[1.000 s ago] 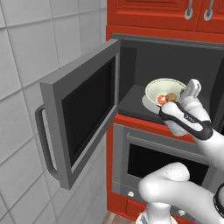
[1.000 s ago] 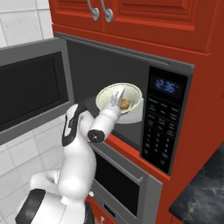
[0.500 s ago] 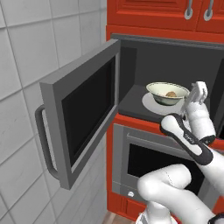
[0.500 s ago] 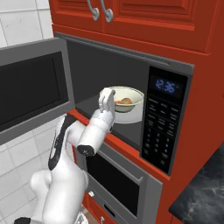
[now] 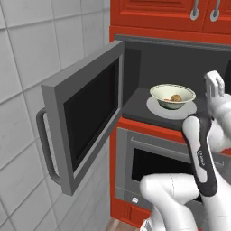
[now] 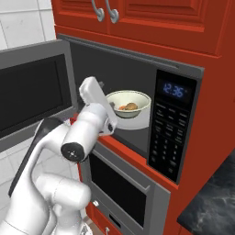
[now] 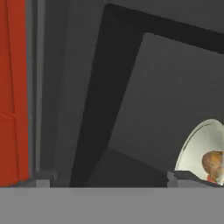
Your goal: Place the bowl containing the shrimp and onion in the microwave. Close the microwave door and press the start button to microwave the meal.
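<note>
**A:** so how's the bowl (image 5: 172, 96) looking?

**B:** cream-white with a pale green rim, sitting on the round pale turntable plate (image 5: 158, 109) inside the microwave (image 6: 176, 128). Got the tan-brown onion (image 5: 176, 98) in it and a bit of orange shrimp (image 6: 122, 108) right beside that

**A:** door?

**B:** microwave door (image 5: 85, 117) is swung wide open to the left, dark glass, grey bar handle

**A:** and the gripper (image 7: 109, 181)?

**B:** up near the cavity, apart from the bowl, holding nothing. Fingertips are spread wide in the hand view

Pale tiled wall (image 5: 27, 67), red cabinets (image 6: 151, 18), built-in oven (image 6: 124, 193), dark stone counter (image 6: 211, 206)
</note>
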{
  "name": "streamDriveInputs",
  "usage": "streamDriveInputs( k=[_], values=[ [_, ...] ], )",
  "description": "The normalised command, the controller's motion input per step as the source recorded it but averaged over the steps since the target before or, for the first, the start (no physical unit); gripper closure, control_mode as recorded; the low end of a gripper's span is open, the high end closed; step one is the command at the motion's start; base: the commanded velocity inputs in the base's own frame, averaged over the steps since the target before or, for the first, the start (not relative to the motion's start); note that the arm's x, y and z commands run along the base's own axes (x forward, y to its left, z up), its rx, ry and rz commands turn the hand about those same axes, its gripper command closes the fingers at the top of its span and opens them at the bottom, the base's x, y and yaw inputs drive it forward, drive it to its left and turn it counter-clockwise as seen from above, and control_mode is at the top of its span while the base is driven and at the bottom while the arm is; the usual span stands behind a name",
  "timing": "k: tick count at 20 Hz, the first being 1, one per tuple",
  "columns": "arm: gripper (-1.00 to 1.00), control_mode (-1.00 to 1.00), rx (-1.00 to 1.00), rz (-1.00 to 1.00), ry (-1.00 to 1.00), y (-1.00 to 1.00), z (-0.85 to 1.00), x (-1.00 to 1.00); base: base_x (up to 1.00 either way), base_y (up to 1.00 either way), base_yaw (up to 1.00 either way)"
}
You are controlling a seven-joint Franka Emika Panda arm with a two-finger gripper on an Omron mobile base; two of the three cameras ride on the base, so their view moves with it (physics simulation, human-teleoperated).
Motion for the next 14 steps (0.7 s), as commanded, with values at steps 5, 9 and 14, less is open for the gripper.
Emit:
streamDriveInputs(
  k=[5,9,14],
  values=[
    [-1.00,-1.00,-0.86,0.16,0.49,0.22,0.48,-0.96,0.00,0.00,0.00],
    [-1.00,-1.00,-0.99,0.14,0.54,0.77,0.03,-0.79,0.00,0.00,0.00],
    [-1.00,-1.00,-0.96,0.07,0.54,0.87,0.00,-0.40,0.00,0.00,0.00]
  ],
)
